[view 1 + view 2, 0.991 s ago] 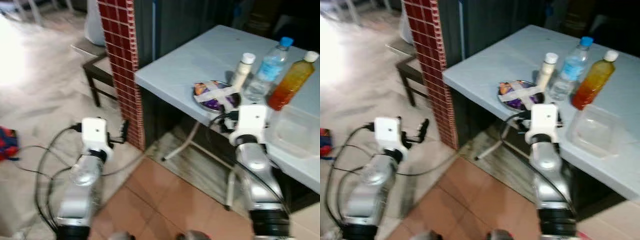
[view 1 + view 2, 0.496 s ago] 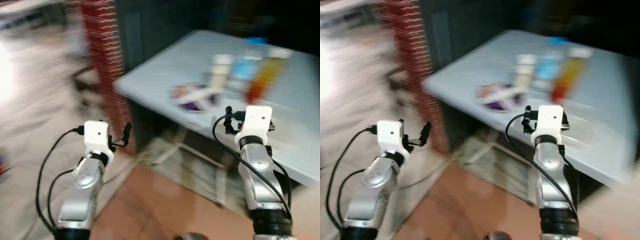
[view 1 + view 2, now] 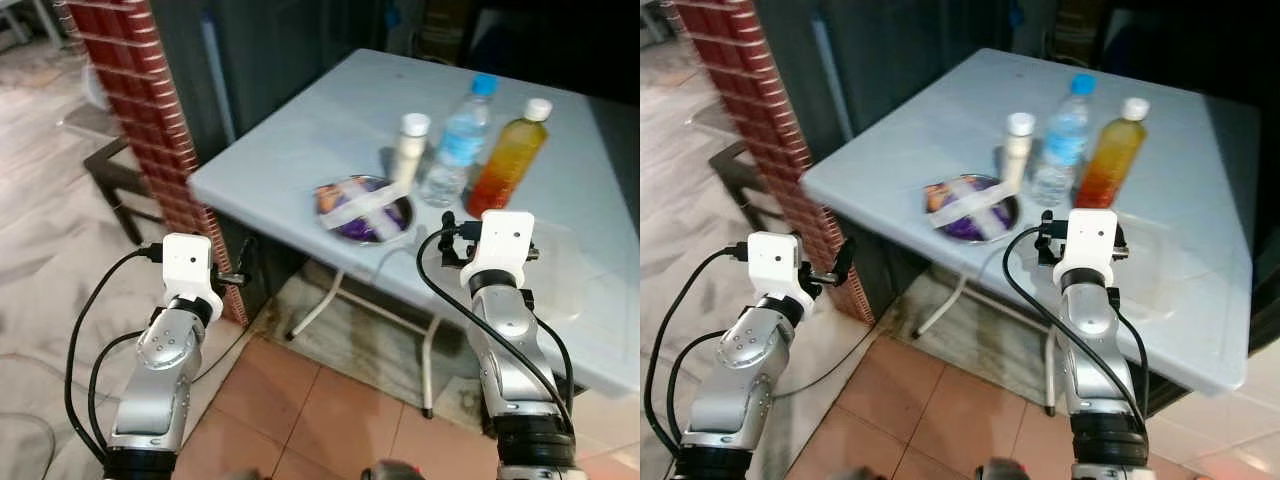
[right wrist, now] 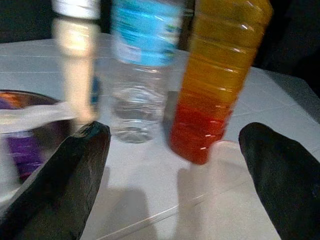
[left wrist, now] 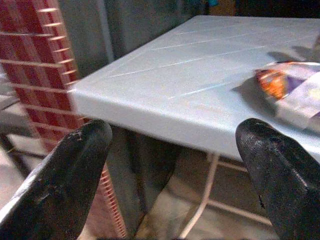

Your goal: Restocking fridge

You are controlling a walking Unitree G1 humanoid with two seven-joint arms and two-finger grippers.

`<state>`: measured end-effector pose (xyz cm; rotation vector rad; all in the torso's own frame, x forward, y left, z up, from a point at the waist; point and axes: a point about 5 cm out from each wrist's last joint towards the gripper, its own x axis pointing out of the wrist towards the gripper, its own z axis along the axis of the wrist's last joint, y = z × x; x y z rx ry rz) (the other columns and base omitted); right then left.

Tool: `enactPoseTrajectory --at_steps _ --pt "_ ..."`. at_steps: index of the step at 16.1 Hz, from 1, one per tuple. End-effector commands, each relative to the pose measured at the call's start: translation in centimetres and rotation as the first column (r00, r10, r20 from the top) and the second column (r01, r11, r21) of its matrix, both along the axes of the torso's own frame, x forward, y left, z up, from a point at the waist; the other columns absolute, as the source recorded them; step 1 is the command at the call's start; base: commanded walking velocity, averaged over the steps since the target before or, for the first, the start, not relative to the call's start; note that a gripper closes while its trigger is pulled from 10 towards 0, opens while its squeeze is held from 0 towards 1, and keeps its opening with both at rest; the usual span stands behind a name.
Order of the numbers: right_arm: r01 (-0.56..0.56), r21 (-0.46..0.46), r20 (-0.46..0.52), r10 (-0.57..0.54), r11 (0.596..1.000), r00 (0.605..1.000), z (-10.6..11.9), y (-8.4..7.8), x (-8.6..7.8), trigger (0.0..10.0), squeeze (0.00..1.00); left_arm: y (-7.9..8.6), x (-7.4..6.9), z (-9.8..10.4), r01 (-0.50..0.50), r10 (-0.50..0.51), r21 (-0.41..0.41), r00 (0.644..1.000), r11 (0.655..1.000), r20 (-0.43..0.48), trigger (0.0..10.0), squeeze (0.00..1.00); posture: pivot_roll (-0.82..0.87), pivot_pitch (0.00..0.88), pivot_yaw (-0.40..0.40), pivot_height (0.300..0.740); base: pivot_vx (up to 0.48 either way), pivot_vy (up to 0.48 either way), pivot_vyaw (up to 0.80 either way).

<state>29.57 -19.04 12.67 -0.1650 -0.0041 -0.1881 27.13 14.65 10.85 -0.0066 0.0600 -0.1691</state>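
Right tool (image 4: 170, 165) wide apart, empty, facing the orange bottle (image 4: 220, 80) at centre; left tool (image 5: 175, 170) wide apart, empty, facing the bench (image 5: 200, 95) edge.

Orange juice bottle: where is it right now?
The orange juice bottle stands upright on the pale blue table, rightmost in a row with the water bottle and white bottle, just ahead of the open right gripper.

Even daylight, dark background, slightly blurred wrist views.

both arms raised fwd, jaws apart
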Motion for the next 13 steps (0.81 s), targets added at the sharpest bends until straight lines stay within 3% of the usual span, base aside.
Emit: enactPoseTrajectory --at_steps 1,6,8,13 --pt "0.006 0.001 -0.009 -0.006 1.000 1.000 -0.1 -0.2 -0.1 10.0 0.00 -0.5 0.0 0.1 0.016 -0.016 0.002 1.000 1.000 0.003 10.0 0.00 -0.03 0.000 0.030 0.740 0.349 0.000 0.00" --pt "-0.040 0.029 -0.029 0.041 0.999 0.999 -0.5 0.3 -0.1 10.0 0.00 -0.5 0.0 0.1 0.004 -0.004 -0.004 1.000 1.000 0.000 10.0 0.00 -0.03 0.000 0.030 0.740 0.065 0.000 0.00" --pt "-0.105 0.066 -0.054 0.109 0.992 0.993 -0.9 1.1 0.0 10.0 0.00 -0.4 0.0 0.0 -0.003 0.003 -0.003 1.000 1.000 -0.004 10.0 0.00 -0.03 0.000 0.031 0.740 0.000 0.000 0.00" --pt "-0.139 0.133 -0.099 0.153 0.981 0.983 -1.0 1.6 0.9 10.0 0.00 -0.1 -0.3 0.1 -0.012 0.012 0.011 1.000 1.000 -0.008 10.0 0.00 -0.01 0.000 0.035 0.740 0.000 0.000 0.00"
